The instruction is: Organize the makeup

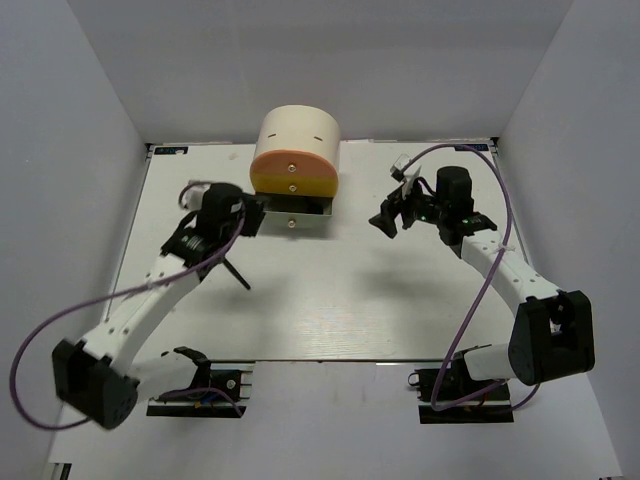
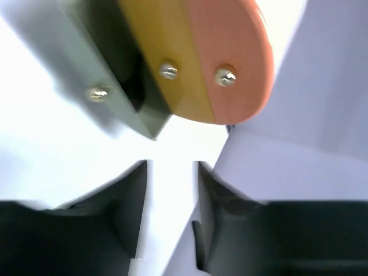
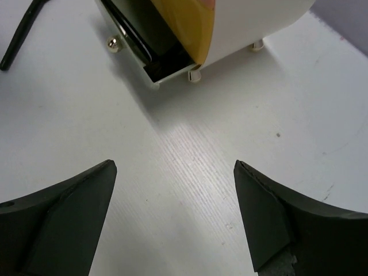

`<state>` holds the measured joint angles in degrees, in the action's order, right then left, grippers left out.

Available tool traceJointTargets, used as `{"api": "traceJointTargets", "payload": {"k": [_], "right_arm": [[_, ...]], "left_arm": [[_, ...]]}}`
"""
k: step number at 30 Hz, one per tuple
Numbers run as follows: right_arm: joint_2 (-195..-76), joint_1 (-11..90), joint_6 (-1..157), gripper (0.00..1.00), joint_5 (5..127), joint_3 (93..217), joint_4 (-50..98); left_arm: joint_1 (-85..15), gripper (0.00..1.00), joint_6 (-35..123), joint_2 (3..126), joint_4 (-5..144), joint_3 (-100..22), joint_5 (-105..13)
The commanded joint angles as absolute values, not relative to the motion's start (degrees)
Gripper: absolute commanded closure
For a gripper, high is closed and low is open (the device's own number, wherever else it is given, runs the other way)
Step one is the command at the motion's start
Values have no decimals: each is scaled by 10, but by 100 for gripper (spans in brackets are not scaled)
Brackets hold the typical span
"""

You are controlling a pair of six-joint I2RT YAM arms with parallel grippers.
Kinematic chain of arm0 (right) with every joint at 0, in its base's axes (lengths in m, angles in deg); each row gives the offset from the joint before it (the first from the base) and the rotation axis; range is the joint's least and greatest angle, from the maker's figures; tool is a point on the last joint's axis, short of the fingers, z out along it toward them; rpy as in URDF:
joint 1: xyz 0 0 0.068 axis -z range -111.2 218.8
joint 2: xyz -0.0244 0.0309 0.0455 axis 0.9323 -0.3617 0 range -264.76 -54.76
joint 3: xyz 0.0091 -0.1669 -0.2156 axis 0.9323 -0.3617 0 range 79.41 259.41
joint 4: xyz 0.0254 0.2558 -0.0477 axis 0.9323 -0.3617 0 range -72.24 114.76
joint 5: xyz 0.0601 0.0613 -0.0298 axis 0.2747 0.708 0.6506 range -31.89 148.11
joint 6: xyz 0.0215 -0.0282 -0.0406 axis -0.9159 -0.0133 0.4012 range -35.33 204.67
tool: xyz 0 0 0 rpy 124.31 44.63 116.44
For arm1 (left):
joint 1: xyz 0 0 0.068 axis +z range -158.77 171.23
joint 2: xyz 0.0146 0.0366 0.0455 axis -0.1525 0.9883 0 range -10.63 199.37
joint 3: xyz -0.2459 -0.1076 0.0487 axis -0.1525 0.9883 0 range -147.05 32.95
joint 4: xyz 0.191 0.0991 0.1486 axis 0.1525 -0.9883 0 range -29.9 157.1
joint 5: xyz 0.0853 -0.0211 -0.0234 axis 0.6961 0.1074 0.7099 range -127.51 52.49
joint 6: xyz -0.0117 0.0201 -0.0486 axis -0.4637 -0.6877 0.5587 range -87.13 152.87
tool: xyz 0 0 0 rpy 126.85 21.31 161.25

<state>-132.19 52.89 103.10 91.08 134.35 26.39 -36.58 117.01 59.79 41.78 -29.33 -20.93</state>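
The one loose piece of makeup in sight is the thin black stick brush, lying flat on the white table just beside the left forearm. It sits on the near side of the left gripper, toward that arm's base. In the overhead view its long axis runs on a diagonal, far end to the left and near end to the right, pointing up and to the left, well left of the round cream box. The left gripper is plainly the nearer one. It hovers at the left corner of the pulled-out bottom drawer, jaws parted with only bare table between them, and holds nothing. It faces the box, so the brush lies behind its fingers, and I judge it would have to draw back and turn across the handle to take it. The right gripper is released too, its fingers spread wide over empty table. It stands well apart from the brush, on the far side of the drawer. A dark curved stick at the upper left edge of the right wrist view is probably this same brush, though too little shows to be sure. The drawer's inside looks dark and glossy there, and I cannot tell what it holds.
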Motion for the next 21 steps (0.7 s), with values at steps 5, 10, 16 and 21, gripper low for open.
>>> {"api": "traceJointTargets", "payload": {"k": [5,10,16,21], "right_arm": [[-1333,534,1024,58,959,1333,272],[-1338,535,1007,100,953,1336,285],[-1327,536,1008,100,938,1329,281],[-1317,538,1007,100,934,1315,281]], "left_arm": [[-355,26,1203,480,173,-158,-170],[-348,19,1209,505,173,-114,-191],[-308,12,1154,617,167,-156,-173],[-265,12,1079,716,197,-223,-173]]}}
